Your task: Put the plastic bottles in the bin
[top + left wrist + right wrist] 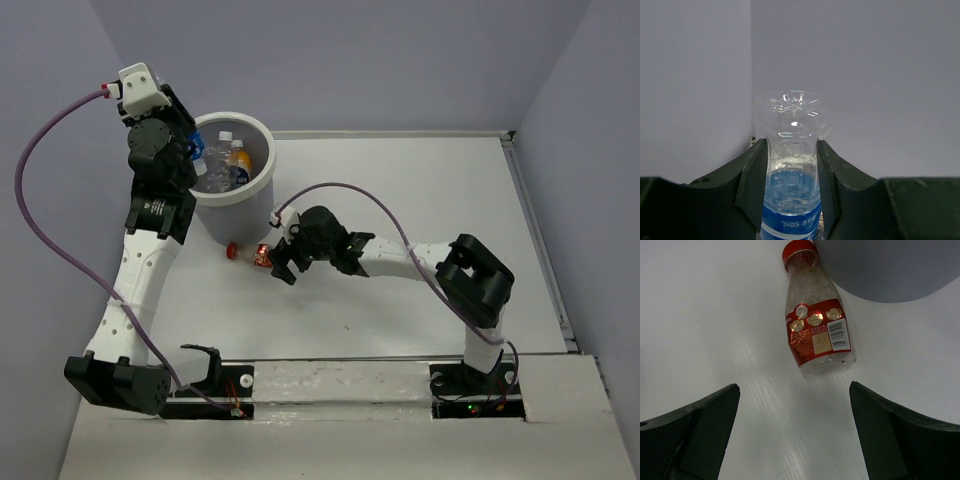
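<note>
The white bin stands at the back left of the table, with an orange bottle and clear bottles inside it. My left gripper is shut on a clear bottle with a blue label, bottom end facing the wall; in the top view the left gripper sits at the bin's left rim. A small red-labelled bottle lies on its side on the table by the bin's base, red cap pointing away. My right gripper hangs open just short of that red-labelled bottle, nothing between its fingers.
Grey walls close in the table at the back and both sides. A purple cable arcs over the right arm, and another loops beside the left arm. A raised strip runs along the table's right edge.
</note>
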`<state>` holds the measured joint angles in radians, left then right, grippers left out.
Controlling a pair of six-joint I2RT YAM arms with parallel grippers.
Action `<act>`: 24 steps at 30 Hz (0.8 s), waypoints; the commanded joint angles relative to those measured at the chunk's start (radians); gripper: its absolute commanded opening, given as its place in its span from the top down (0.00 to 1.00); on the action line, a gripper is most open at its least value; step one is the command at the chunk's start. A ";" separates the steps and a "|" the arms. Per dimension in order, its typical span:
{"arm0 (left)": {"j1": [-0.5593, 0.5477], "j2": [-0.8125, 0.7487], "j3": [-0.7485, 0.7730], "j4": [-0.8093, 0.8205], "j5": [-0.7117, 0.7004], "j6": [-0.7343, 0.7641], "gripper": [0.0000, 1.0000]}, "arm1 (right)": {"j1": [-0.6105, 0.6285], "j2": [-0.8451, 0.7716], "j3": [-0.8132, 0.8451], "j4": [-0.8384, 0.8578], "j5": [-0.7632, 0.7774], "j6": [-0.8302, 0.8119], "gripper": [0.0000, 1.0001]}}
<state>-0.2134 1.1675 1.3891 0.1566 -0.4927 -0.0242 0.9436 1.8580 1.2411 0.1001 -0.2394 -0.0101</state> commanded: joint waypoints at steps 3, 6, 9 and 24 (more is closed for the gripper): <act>0.063 0.023 0.036 0.178 -0.021 -0.006 0.75 | 0.006 0.082 0.089 0.125 0.020 -0.080 0.03; 0.071 0.055 0.039 0.202 -0.004 0.001 0.75 | 0.006 0.119 0.098 0.188 0.028 -0.074 0.02; 0.077 0.076 0.018 0.244 0.016 0.020 0.75 | 0.006 0.168 0.135 0.196 0.029 -0.083 0.01; 0.088 0.120 -0.197 0.377 0.100 0.067 0.71 | 0.033 0.290 0.166 0.239 0.103 -0.113 0.07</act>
<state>-0.1307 1.3079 1.2236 0.4011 -0.3908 0.0162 0.9550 2.1441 1.3804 0.2428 -0.1753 -0.1081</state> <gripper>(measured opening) 0.481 0.951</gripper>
